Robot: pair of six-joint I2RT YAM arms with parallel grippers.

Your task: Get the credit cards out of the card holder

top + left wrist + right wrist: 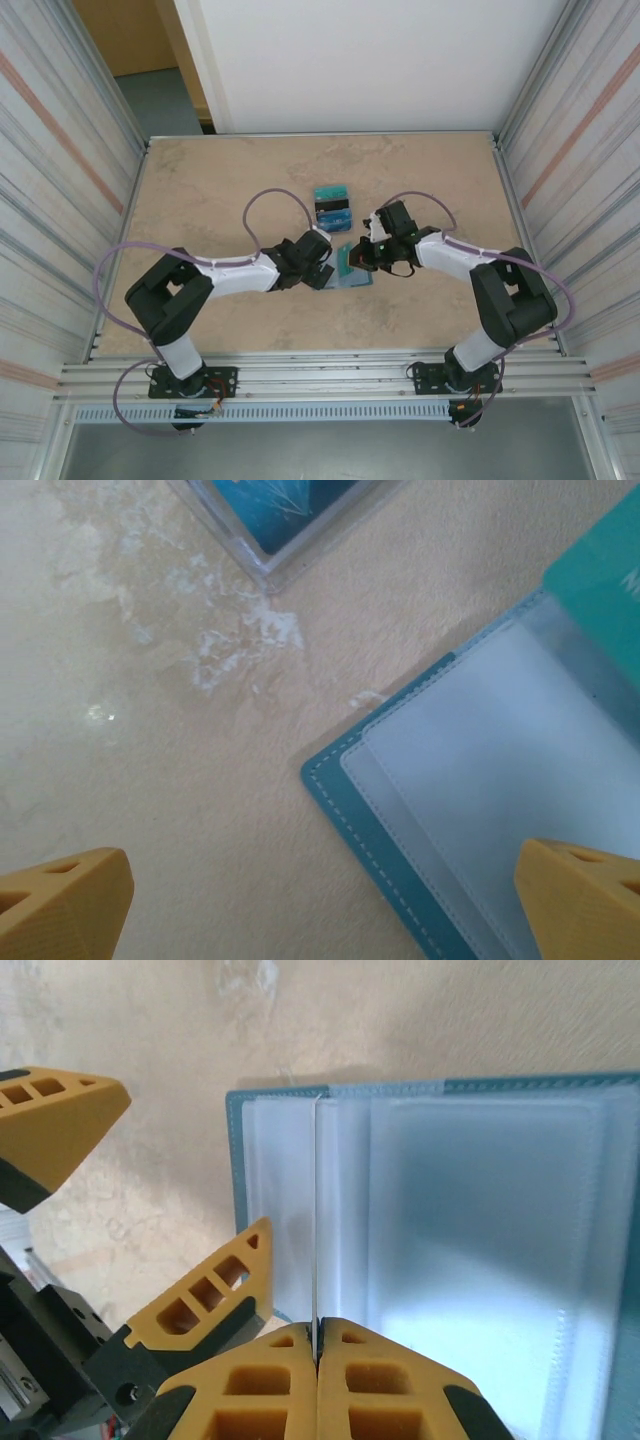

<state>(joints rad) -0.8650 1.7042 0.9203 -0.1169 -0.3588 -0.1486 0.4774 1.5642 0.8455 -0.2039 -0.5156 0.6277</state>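
The card holder (356, 280), a small soft teal-blue wallet with pale grey-blue inner faces and clear pockets, is found lying open and face up on the beige stone-patterned table (220, 190), near the centre and between the two grippers. Its long axis is judged to run roughly across the table, left to right and slightly skewed. In the left wrist view one stitched corner (330, 770) is seen pointing toward the lower left, and the rest is cut off by the frame. The left gripper (320, 905) is held with its yellow fingers (65, 900) wide apart, one finger over bare table and the other over the holder's clear pocket. The right gripper (318, 1345) is pressed shut on a teal plastic card (605, 570). In the right wrist view this card (316, 1220) is presented edge-on as a thin pale line standing upright over the holder, so its face cannot be made out there. The pocket contents are blurred by glare. Credit cards (333, 205) in teal, black and blue are noted lying together in a clear plastic tray on the table just beyond the holder. Their number cannot be told.
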